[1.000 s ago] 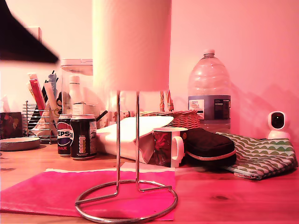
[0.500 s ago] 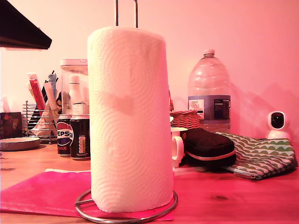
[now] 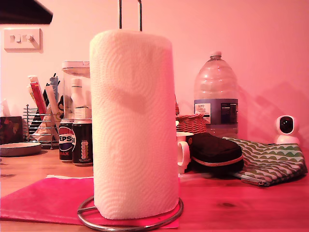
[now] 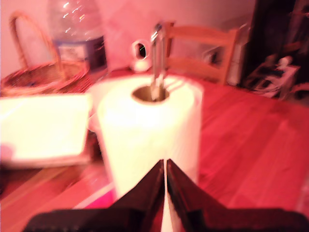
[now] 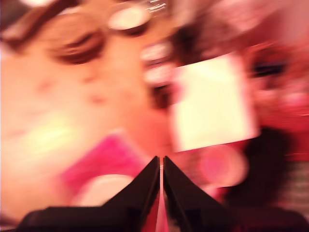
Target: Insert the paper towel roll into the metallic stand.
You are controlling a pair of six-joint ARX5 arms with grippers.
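From the exterior view's left: a wire rack of utensils (image 3: 39, 126) stands at the back of the bench (image 3: 241, 205), then two soda cans (image 3: 76, 142) side by side. On the pink mat (image 3: 46, 199) near the front edge sits the metallic stand (image 3: 129, 14); the paper towel roll (image 3: 133, 125) is threaded over it, upright and down on the ring base, with the hairpin loop poking out above the roll's top. Further to that view's right come a mug (image 3: 182, 151), a dark pouch (image 3: 215, 150), a large water bottle (image 3: 216, 94) and a small white camera (image 3: 287, 128).

My first hand (image 4: 165, 166) hovers just above and beside the roll (image 4: 149, 140), its jaws pressed together on nothing. My second hand (image 5: 161, 164) is likewise clenched empty; its view is badly blurred.
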